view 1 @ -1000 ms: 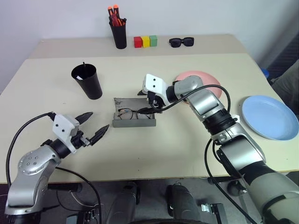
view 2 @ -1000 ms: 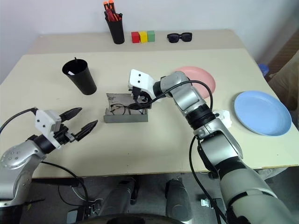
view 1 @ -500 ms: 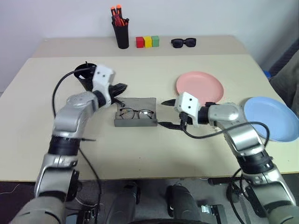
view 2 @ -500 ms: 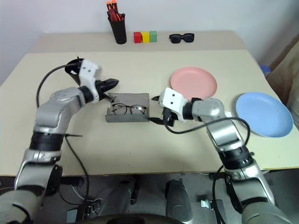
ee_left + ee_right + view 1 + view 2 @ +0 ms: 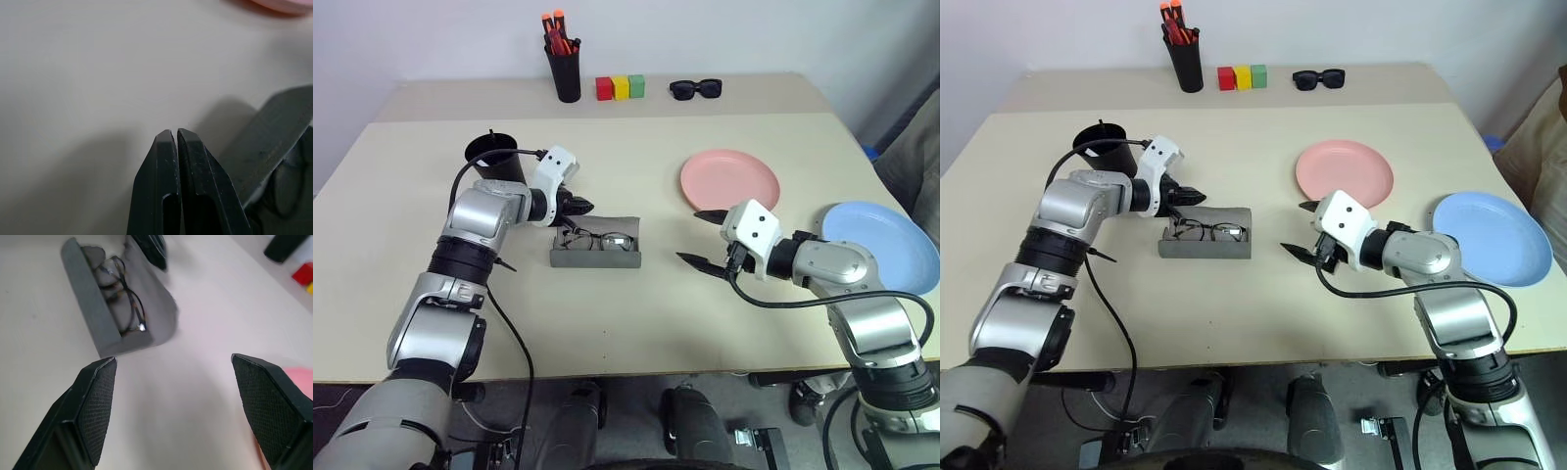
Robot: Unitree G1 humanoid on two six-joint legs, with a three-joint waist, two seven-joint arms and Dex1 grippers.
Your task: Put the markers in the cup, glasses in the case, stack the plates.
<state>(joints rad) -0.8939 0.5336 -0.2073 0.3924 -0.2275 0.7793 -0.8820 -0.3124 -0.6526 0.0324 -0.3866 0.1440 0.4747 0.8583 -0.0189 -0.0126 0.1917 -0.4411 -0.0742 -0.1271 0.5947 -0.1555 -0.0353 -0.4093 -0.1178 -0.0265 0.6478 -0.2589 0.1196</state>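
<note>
On the bench (image 5: 636, 313), the glasses (image 5: 597, 238) lie inside the open grey case (image 5: 595, 257) at centre, with the left pincer (image 5: 584, 206) clenched empty just at the case's 11 o'clock edge. The right pincer (image 5: 702, 238) hangs released at the case's 3 o'clock. The cup (image 5: 495, 162) stands at 10 o'clock, the pink plate (image 5: 730, 180) at 2 o'clock, the blue plate (image 5: 891, 245) farther toward 3 o'clock.

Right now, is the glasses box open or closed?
Open. The grey box has its lid up, and the glasses lie uncovered inside.
</note>
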